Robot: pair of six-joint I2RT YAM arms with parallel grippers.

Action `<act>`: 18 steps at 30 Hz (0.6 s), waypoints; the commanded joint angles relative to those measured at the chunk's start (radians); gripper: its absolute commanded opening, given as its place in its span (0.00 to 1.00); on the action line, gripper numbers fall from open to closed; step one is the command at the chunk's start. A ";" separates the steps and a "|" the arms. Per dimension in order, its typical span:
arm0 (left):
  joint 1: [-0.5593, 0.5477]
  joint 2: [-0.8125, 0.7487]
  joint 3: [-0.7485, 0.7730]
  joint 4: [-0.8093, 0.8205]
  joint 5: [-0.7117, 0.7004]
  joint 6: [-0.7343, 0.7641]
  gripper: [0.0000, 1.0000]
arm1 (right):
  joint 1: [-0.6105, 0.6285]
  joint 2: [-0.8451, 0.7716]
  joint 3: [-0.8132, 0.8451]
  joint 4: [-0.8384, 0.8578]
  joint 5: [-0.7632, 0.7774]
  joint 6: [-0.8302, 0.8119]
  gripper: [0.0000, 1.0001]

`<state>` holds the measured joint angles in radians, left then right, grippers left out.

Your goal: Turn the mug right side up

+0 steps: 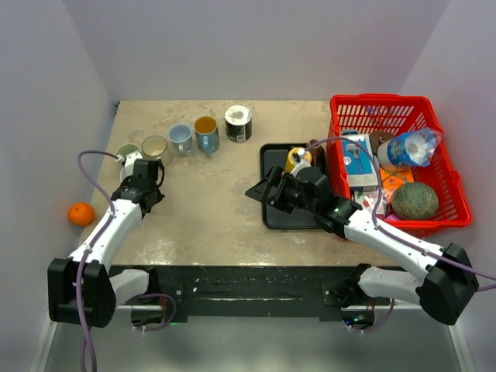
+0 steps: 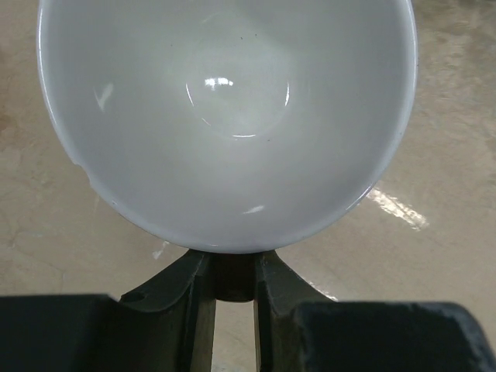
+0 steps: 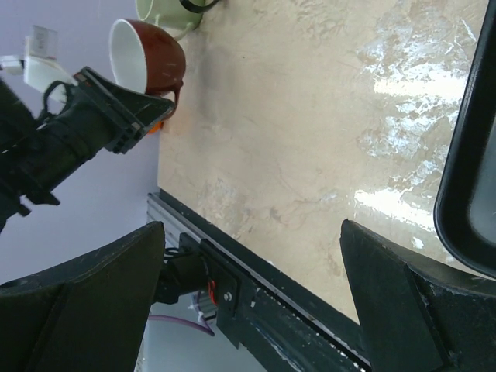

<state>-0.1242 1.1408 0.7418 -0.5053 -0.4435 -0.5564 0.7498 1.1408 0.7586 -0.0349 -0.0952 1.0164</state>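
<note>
- The mug (image 3: 151, 62), red-brown outside and white inside, is at the far left of the table (image 1: 209, 209), just beside a pale green mug (image 1: 126, 153) at the end of a row.
- The left gripper (image 2: 232, 267) has its claw pinched down to a narrow gap on a dark part just below the mug's rim, which looks like the handle.
- In the left wrist view the mug's open mouth faces the camera, and its white bowl has nothing in it.
- Whether its base touches the table cannot be told.
- The right gripper (image 3: 249, 232) has its claw spread as wide as it goes and holds nothing. It hangs over the table at the left edge of the black tray (image 1: 271, 159).
- The tray carries a yellow can-like thing (image 1: 298, 159), partly hidden by the right arm.
- The row runs along the back of the table from the pale green mug: a cream mug (image 1: 155, 146), a light blue mug (image 1: 180, 138), a blue mug with an ochre inside (image 1: 206, 132) and a dark mug with a pale top (image 1: 238, 122).
- The first four stand mouth up with nothing visible in them. Which way up the dark one stands cannot be told.
- The red basket (image 1: 380, 99) at the right holds a blue and white box (image 1: 358, 163), a clear plastic bottle (image 1: 407, 147) lying on its side, a round grey-green lump (image 1: 415, 200) and a small orange item (image 1: 394, 183).
- An orange (image 1: 80, 214) lies on the table, at its left edge.
</note>
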 commanded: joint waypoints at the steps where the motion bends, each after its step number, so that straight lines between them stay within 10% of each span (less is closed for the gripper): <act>1: 0.049 0.000 -0.018 0.100 -0.021 -0.023 0.00 | -0.006 -0.068 0.027 -0.016 0.014 -0.042 0.99; 18: 0.178 0.100 0.005 -0.025 0.009 -0.027 0.00 | -0.006 -0.030 0.007 -0.010 -0.081 -0.055 0.99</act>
<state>0.0402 1.2407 0.7082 -0.5701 -0.3859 -0.5827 0.7452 1.1004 0.7586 -0.0628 -0.1371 0.9825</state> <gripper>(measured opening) 0.243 0.986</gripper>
